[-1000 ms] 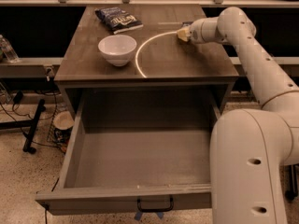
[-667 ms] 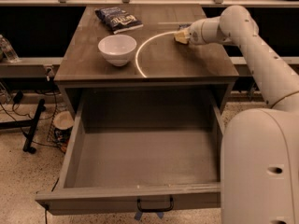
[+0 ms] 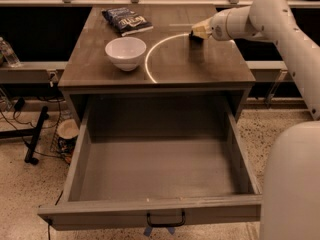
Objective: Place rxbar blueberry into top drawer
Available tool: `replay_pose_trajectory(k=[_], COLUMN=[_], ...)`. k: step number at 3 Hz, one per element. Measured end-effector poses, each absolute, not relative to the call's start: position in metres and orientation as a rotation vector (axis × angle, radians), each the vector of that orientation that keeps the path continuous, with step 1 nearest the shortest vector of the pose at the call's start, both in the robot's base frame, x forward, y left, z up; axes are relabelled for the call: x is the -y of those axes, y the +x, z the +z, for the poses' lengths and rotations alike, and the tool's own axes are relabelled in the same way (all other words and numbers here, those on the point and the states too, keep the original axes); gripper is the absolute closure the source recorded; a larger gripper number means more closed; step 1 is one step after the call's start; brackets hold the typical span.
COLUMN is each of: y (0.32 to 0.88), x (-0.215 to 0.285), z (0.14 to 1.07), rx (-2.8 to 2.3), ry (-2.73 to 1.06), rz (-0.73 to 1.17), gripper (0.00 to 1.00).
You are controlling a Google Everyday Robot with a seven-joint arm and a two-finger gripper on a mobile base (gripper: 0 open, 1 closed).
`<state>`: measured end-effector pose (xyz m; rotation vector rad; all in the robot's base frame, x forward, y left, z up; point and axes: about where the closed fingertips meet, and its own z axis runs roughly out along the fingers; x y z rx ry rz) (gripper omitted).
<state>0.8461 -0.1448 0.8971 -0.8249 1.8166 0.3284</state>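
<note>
The drawer [image 3: 150, 211] stands open to receive the bar [image 3: 194, 37] — the pincer [image 3: 198, 33], upper right, stoops over it, whether gripping I cannot tell.

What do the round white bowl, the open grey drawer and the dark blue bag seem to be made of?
Round white bowl: probably glazed ceramic, possibly plastic; smooth with a soft sheen. Open grey drawer: apparently matte painted wood; flat boards. Dark blue bag: glossy plastic film; creases catch light. The gripper is low over the back right of the tabletop.
</note>
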Motion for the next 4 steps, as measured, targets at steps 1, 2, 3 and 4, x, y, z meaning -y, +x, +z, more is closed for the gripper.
replay_pose_trajectory(k=[1,2,3,4], y=[0.801,0.766,0.716,0.665], x=[0.148,0.143,0.13,0.123], z=[0.904,0.894,0.896,0.902], rx=[-1.855,-1.898,-1.917,-1.957], ry=[-0.866,-0.903,-0.941,-0.935], rz=[0.359,0.422,0.499,0.527], gripper=[1.0,1.0,1.0,1.0])
